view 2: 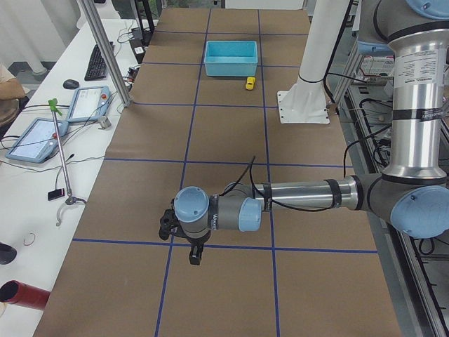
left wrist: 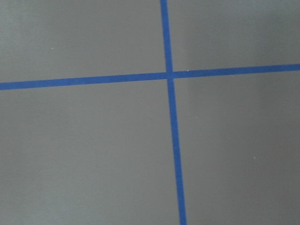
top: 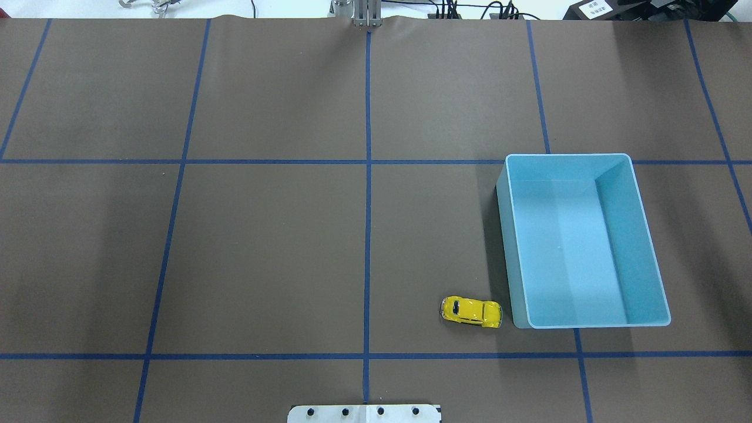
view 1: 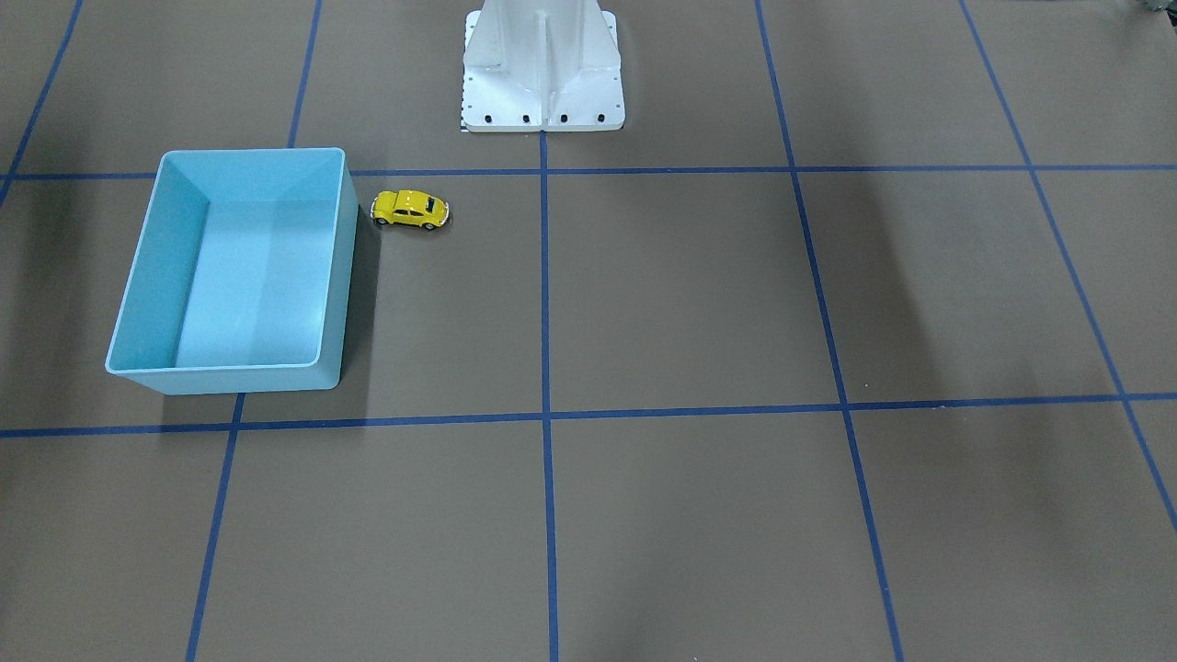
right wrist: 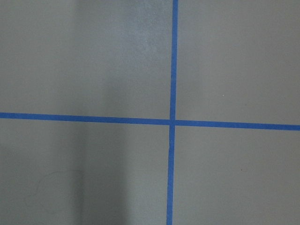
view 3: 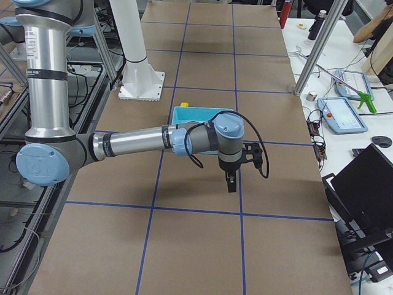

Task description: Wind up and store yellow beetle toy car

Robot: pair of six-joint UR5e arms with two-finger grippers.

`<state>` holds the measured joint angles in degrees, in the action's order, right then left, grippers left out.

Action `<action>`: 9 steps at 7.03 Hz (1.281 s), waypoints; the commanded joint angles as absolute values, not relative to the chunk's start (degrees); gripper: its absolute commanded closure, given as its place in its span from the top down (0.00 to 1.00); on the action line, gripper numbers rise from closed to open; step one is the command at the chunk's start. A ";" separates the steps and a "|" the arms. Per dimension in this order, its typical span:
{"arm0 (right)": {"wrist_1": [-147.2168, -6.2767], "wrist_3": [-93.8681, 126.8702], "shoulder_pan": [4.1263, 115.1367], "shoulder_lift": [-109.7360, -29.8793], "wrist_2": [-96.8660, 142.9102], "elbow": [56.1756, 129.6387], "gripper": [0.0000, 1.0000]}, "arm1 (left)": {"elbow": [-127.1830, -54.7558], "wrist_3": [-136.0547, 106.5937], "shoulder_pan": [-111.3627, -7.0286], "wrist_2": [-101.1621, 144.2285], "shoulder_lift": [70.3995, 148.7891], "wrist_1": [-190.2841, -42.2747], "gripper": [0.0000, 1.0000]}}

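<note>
- Car [top: 471, 311] sits on its wheels on table [top: 264, 252], just beside bin [top: 567, 155], not touching. Prob. staged for a short drop-in.
- Left hand [view 2: 194, 257] & right hand [view 3: 229, 184] hover at opposite table ends, well apart from car. Clenched or released: can't tell.

The brown desk [top: 264, 252], crossed by blue tape lines [top: 368, 235] in a grid, carries an open light-blue bin [top: 633, 247], a yellow toy car [top: 471, 311] upright on its wheels just beside the bin, and a white mounting base [view 1: 543, 69].
</note>
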<state>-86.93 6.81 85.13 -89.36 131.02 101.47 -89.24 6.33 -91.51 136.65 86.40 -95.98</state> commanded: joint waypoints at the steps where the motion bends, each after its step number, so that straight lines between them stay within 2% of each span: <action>1: -87.27 7.29 81.40 -85.45 130.78 102.21 1.00 | -90.61 9.39 -93.16 133.61 86.57 -94.83 1.00; 4: -95.78 11.57 78.85 -81.75 132.36 112.20 1.00 | -94.91 4.57 -93.08 133.33 86.14 -93.16 1.00; 7: -103.17 15.37 69.21 -81.74 132.19 126.86 1.00 | -94.93 4.22 -93.08 140.21 85.70 -93.52 1.00; 9: -103.36 19.68 61.40 -77.19 131.84 132.25 1.00 | -96.15 1.76 -93.08 140.63 83.86 -93.86 1.00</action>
<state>-102.98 17.90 66.60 -79.37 132.21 128.69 -95.63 2.62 -93.08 139.90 84.87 -93.63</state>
